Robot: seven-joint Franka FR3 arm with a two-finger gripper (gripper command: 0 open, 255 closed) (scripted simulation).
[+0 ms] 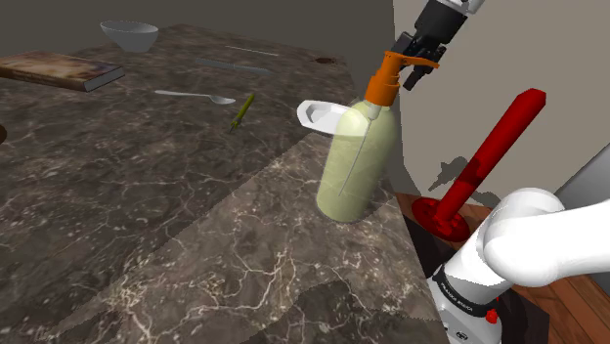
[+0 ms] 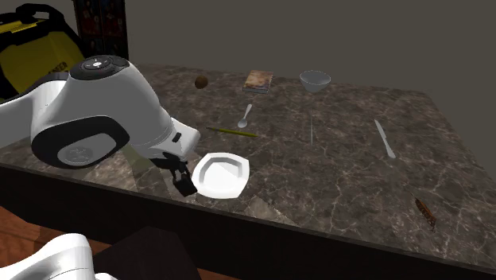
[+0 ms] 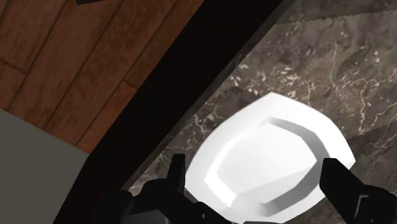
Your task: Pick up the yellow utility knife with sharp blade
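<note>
The utility knife [image 1: 241, 110] is a thin yellow-green stick lying flat on the dark marble counter [image 1: 147, 195], just short of a spoon. In the second exterior view the knife [image 2: 230, 131] lies beyond the white plate. My black gripper [image 1: 418, 68] hangs above the counter's edge, well away from the knife. It hovers over a white plate [image 3: 273, 153], near that plate's rim [image 2: 221, 175]. In the wrist view the gripper [image 3: 257, 184] is open, its fingers standing apart with nothing held between them.
A tall pale soap bottle [image 1: 359, 156] with an orange pump stands by the gripper. A spoon [image 1: 196, 96], a book [image 1: 59, 70], a bowl [image 1: 129, 36] and a grey table knife [image 2: 385, 139] lie farther on. A red plunger [image 1: 479, 166] stands on the wooden floor.
</note>
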